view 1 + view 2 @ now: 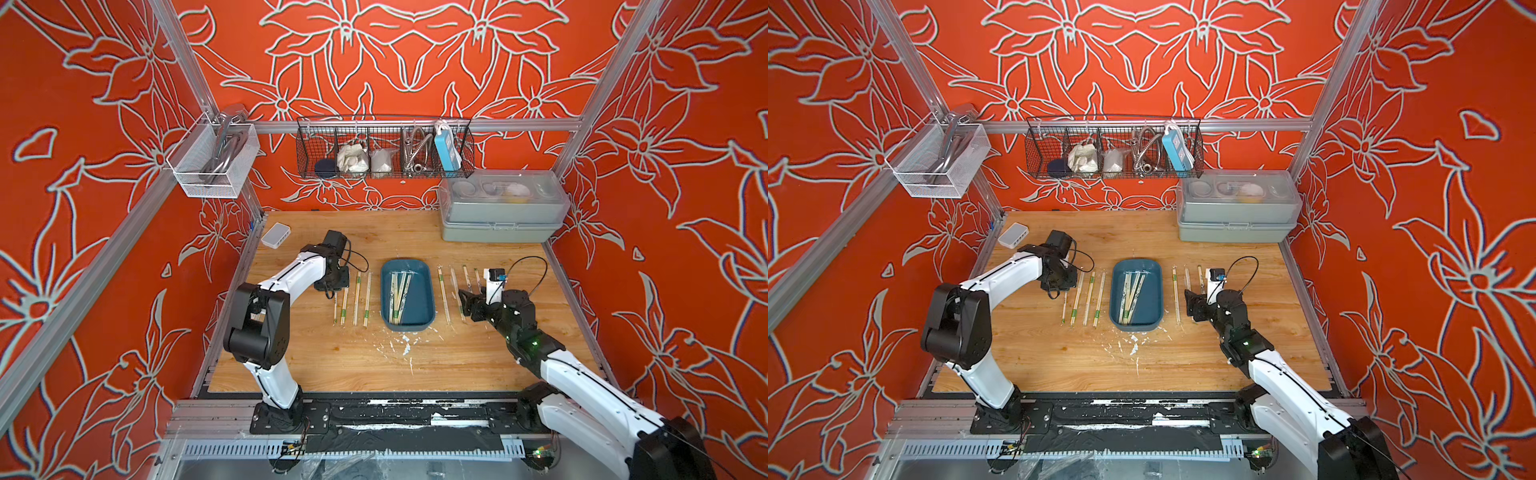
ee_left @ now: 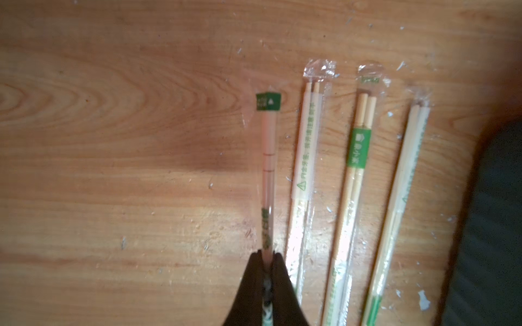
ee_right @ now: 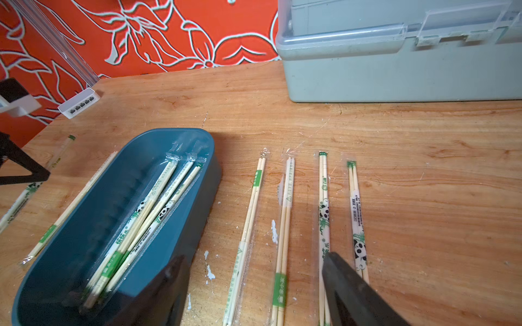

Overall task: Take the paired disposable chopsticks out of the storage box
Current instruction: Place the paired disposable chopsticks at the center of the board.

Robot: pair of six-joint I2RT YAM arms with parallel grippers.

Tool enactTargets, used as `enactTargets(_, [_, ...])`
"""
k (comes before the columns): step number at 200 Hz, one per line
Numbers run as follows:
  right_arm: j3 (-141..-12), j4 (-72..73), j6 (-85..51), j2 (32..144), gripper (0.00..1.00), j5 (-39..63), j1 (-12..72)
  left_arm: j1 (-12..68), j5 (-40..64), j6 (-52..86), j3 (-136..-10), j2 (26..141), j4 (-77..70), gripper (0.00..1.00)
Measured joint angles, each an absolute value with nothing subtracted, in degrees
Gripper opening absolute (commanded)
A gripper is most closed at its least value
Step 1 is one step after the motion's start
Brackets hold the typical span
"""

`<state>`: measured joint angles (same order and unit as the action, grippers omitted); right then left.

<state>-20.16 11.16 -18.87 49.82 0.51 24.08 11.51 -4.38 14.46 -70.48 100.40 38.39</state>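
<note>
Teal plastic storage box [image 1: 423, 305] sits on the wooden worktop [image 1: 353, 361], midway between the two arms in both top views. A few paired disposable chopsticks [image 1: 399, 297] lie inside it lengthwise, overlapping. Four sleeved pairs [image 1: 360, 299] lie in a row between the box and the left arm [image 1: 291, 274]. Four more [image 1: 444, 293] lie between the box and the right fingers [image 1: 468, 304], which hang spread over that row.

Left wrist view: left fingers [image 2: 276, 262] are pinched tight around the middle of one sleeved pair [image 2: 267, 158], which runs straight out ahead of the tips. Three others [image 2: 357, 152] lie parallel just beside it, with the dark box edge [image 2: 497, 225] past them. Cannot tell if the held pair's far end touches the worktop.

Right wrist view: right fingers are wide apart and hold nothing. The box [image 3: 70, 225] with its chopsticks [image 3: 147, 214] is just outside one finger. The row of four [image 3: 285, 225] runs out ahead, between and beside the tips. Grey lidded case [image 3: 395, 70] stands well beyond.
</note>
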Motion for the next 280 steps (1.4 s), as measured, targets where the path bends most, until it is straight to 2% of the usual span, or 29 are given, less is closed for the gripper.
enactTargets(59, [-20.16, 11.18, -18.87, 49.80, 0.79, 0.51, 24.16, 11.16, -5.15, 12.82, -71.42, 106.76, 36.75, 0.10])
enactTargets(108, [-20.16, 11.20, -18.90, 49.80, 0.79, 0.54, 24.16, 10.76, -5.96, 12.80, -71.42, 107.66, 36.77, 0.13])
enactTargets(138, [-20.16, 11.18, -18.92, 49.76, 0.79, 0.54, 24.16, 10.70, -6.94, 12.67, -71.48, 108.49, 36.77, 0.17])
enactTargets(158, [-20.16, 11.18, -18.90, 49.60, 0.79, 0.54, 24.16, 10.59, -7.25, 12.60, -71.57, 108.77, 36.67, 0.24])
enactTargets(227, [-20.16, 11.16, -18.90, 49.30, 0.79, 0.54, 24.16, 10.46, -6.07, 14.41, -70.96, 108.36, 35.46, 0.26])
enactTargets(280, [-20.16, 11.16, -18.83, 49.21, 0.79, 1.65, 24.16, 10.46, -4.60, 16.71, -66.35, 100.36, 33.63, 0.38])
